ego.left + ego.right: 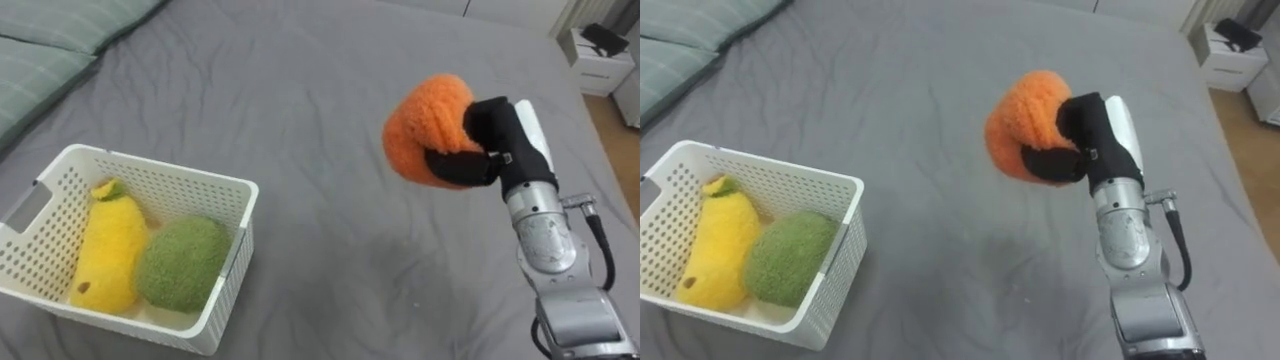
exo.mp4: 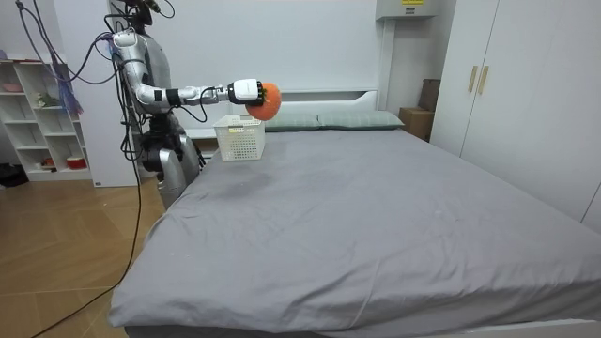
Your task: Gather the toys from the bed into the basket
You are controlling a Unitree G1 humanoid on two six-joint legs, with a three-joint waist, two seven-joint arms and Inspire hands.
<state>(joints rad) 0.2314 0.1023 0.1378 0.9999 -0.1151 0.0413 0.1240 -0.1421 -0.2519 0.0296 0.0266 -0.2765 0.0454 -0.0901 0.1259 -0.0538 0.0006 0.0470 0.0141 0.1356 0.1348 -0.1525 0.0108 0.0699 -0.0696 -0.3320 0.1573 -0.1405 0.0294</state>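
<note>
My right hand [image 1: 487, 140] [image 1: 1085, 138] is curled round an orange plush toy [image 1: 425, 130] [image 1: 1025, 122] and holds it in the air above the grey bed [image 1: 320, 120]. A white perforated basket [image 1: 225, 290] [image 1: 830, 280] stands on the bed at the lower left, well to the left of the toy. Inside it lie a yellow plush toy [image 1: 110, 250] [image 1: 715, 250] and a green plush toy [image 1: 183, 262] [image 1: 788, 258]. In the room view I stand at the bed's head corner with the right hand [image 2: 246, 91] stretched out, the orange toy [image 2: 268, 99] above the bed, clear of the basket [image 2: 239, 139].
Grey-green pillows [image 1: 50, 50] lie at the upper left, at the head of the bed. A white nightstand [image 1: 598, 62] stands beyond the bed's far right edge. White shelves [image 2: 42, 117] and a wardrobe [image 2: 526, 84] line the room's walls.
</note>
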